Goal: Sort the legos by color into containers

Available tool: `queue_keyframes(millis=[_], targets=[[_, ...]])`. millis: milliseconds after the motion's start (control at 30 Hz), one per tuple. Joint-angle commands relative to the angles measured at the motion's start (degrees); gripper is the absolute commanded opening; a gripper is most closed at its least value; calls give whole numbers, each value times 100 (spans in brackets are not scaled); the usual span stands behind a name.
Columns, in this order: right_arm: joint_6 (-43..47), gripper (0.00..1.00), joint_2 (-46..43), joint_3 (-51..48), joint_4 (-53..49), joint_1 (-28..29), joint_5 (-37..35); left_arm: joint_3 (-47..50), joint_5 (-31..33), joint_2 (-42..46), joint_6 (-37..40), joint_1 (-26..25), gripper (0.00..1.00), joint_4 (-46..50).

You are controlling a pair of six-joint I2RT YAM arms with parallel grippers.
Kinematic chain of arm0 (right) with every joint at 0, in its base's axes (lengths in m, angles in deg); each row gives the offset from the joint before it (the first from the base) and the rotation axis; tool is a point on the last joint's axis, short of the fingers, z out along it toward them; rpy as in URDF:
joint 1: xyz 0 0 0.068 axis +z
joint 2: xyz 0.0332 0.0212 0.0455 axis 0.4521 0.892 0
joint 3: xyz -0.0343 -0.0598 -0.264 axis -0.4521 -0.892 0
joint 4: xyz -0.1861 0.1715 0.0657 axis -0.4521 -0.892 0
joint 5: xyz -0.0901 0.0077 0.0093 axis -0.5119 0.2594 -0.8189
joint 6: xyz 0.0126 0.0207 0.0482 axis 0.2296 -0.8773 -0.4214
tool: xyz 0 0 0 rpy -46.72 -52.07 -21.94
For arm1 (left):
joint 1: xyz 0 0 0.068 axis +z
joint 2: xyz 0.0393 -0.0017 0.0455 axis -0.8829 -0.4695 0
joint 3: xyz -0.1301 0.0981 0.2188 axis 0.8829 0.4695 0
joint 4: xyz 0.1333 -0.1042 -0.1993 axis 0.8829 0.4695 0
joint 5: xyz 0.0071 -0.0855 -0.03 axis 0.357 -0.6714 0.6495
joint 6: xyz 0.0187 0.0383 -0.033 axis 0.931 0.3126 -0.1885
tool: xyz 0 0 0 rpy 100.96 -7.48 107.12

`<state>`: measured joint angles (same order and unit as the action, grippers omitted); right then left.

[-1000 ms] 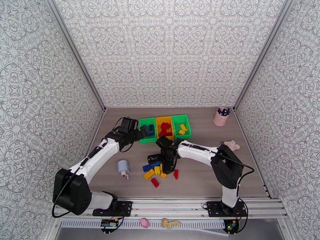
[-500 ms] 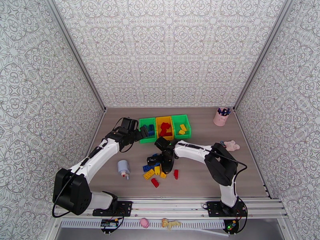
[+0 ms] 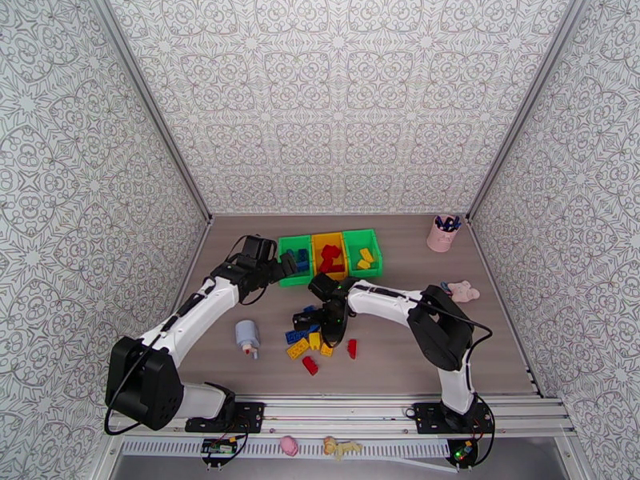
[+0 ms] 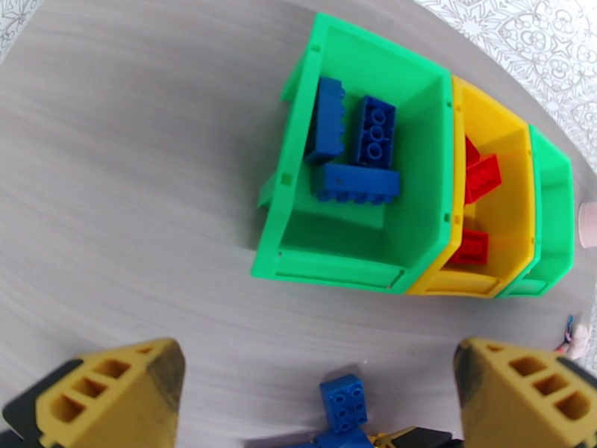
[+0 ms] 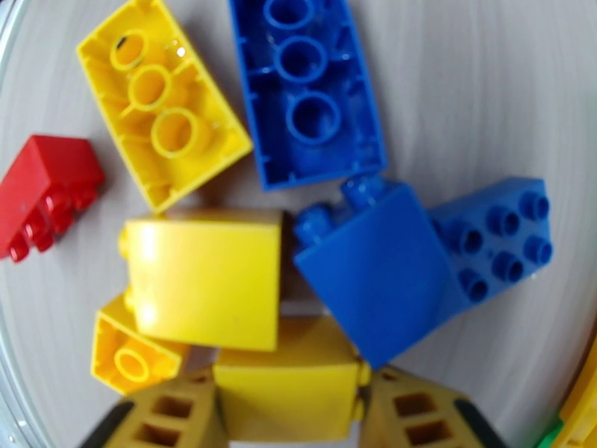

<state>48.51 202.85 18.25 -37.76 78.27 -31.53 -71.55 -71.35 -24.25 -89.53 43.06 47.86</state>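
Risk: right gripper (image 5: 287, 425) is pinching 1 yellow brick (image 5: 287, 386); blue brick (image 5: 373, 285) and larger yellow brick (image 5: 201, 281), both touching it, may be getting dragged on lift. Left gripper (image 4: 317, 371) is gaping wide.

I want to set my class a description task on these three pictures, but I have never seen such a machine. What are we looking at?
Two robot arms are bolted at the near edge of the table, each ending in a two-fingered hand. The wide picture comes from a fixed camera above and behind them; the two close-ups come from cameras on the wrists. On the table lie loose bricks, blue, red and yellow, three joined bins already holding some sorted by colour, a bottle, a pink pen cup and a pink toy. The left hand hangs open near the bins, empty. The right hand grips a yellow brick in the pile, not yet lifted.
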Motion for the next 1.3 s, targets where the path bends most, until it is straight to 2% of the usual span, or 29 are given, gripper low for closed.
queue_keyframes(millis=[0, 133, 267, 333, 400, 600, 733, 833, 1000, 1267], targets=[[-126, 23, -139, -47, -197, -27, 80, 85, -14, 9, 53, 56, 100, -108], [-274, 22, -519, -321, 30, -81, 10, 169, -16, 90, 134, 34, 100, -286], [-559, 22, -1157, -950, 867, -224, -254, 368, -134, 305, 451, 34, 100, -579], [-832, 14, -1564, -1327, 1367, -345, -287, 519, -220, 468, 676, 27, 100, -796], [-1112, 14, -1942, -1667, 1824, -493, -229, 681, -212, 648, 833, 15, 100, -1004], [-2483, 10, -3002, -2494, 3206, -1087, -93, 1333, -251, 1229, 1634, -246, 100, -2013], [-3745, 2, -3493, -3004, 4252, -1492, -283, 1814, -250, 1584, 2318, -627, 100, -2809], [-4466, 1, -3710, -3262, 4742, -1651, -695, 2120, -304, 1787, 2858, -929, 100, -3395], [-5366, 1, -3878, -3361, 4968, -1896, -1261, 2440, -454, 1936, 3613, -1373, 100, -4069], [-5916, 0, -3732, -3355, 5325, -2374, -1034, 2571, -764, 1797, 4101, -1912, 100, -4775]])
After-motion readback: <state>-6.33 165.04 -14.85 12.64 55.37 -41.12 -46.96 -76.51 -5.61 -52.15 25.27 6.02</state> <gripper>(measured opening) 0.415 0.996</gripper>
